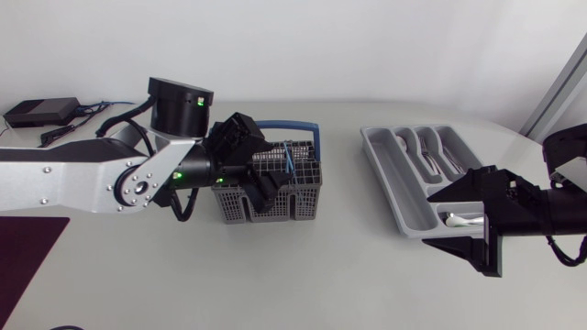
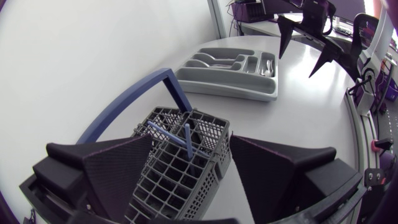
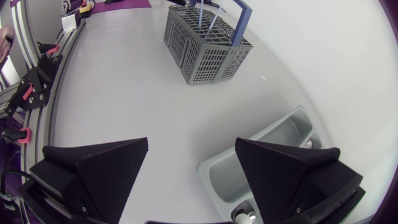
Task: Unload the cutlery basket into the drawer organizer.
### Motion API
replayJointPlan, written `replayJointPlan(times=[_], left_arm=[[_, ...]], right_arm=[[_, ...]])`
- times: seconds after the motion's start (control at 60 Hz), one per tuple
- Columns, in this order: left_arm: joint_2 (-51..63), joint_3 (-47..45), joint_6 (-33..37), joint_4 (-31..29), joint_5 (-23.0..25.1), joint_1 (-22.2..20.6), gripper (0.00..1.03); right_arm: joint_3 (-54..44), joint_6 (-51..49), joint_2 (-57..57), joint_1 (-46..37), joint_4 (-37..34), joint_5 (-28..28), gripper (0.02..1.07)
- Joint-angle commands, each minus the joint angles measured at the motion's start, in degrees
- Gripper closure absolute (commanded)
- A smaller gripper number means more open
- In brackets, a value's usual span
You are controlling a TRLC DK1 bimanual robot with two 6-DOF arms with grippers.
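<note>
White tabletop (image 1: pixel 348 275) runs the width of the scene, with a grey basket (image 1: pixel 304 194) left of the middle and a grey organizer (image 1: pixel 396 188) well apart to its right. The left arm (image 1: pixel 83 179) comes in from the left and hangs over the basket. Its left jaws are released, spread wide with the basket between and under them, gripping nothing. A blue handle (image 1: pixel 303 126) arches over the basket, and two thin blue-handled pieces (image 2: pixel 187 138) lean inside it. The right arm (image 1: pixel 559 206) reaches in from the right; its right jaws are also released and empty, held above the near end of the organizer. Several pieces of cutlery (image 1: pixel 431 158) lie in the organizer's far compartments, and one pale piece (image 1: pixel 463 220) lies in the cross compartment below the right jaws. A dark mat (image 1: pixel 27 247) lies at the tabletop's left edge.
</note>
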Motion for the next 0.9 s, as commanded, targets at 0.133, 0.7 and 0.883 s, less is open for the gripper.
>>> replayJointPlan(times=[0.133, 0.7, 0.883], left_arm=[[3.4, 0.9, 1.4, 2.8, 0.5, -0.8, 0.34], [7.1, 3.8, 1.2, 4.0, 0.5, -1.1, 0.8], [7.2, 4.0, 1.2, 4.0, 0.4, -1.2, 0.86]], right_arm=[[-2.2, 1.3, -0.3, 1.2, 1.1, -1.3, 0.07], [-3.7, 0.2, 0.2, 1.7, 1.9, -1.3, 0.07], [-3.8, 0.2, 0.2, 1.9, 1.9, -1.3, 0.07]])
